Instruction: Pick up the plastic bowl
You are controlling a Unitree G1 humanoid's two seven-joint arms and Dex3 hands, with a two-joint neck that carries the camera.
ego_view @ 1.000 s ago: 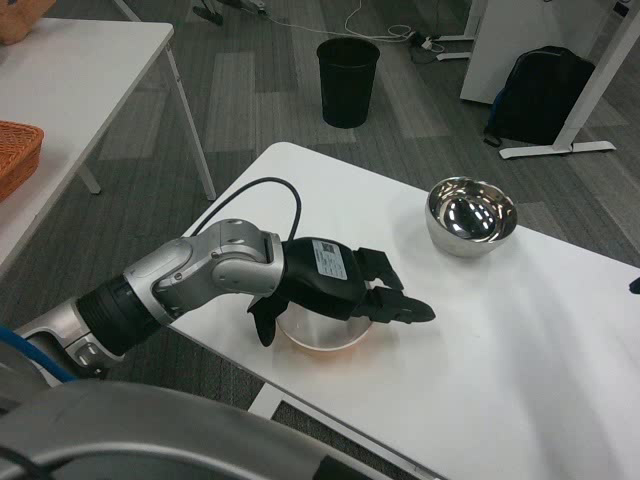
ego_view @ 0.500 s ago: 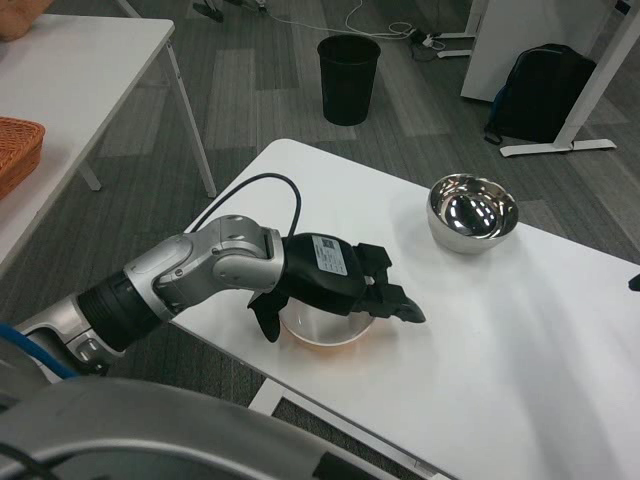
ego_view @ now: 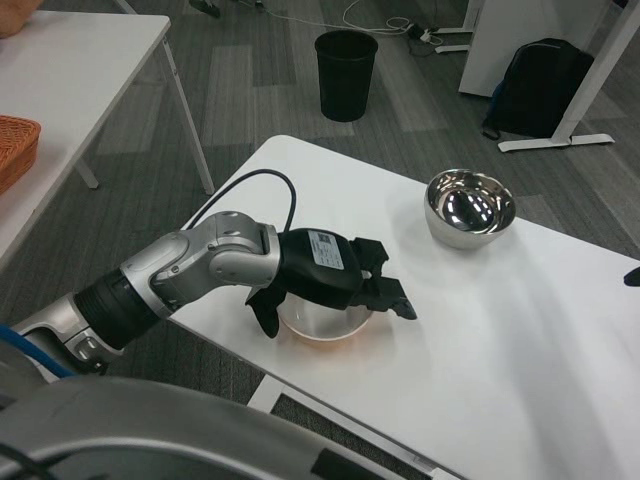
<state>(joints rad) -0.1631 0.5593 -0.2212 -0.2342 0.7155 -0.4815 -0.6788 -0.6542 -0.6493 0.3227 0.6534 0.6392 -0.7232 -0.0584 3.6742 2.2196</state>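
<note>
The plastic bowl (ego_view: 322,326) sat near the table's (ego_view: 520,340) front edge, covered by the left hand (ego_view: 335,283), whose fingers were draped over its rim; a firm clamp could not be confirmed. An even squeeze before lifting was advisable.

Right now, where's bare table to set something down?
Bare: the wide stretch right of the left robot hand and below the metal bowl, plus the table top's far corner. Crowded: the near-left edge, where that hand covers the plastic bowl.
</note>
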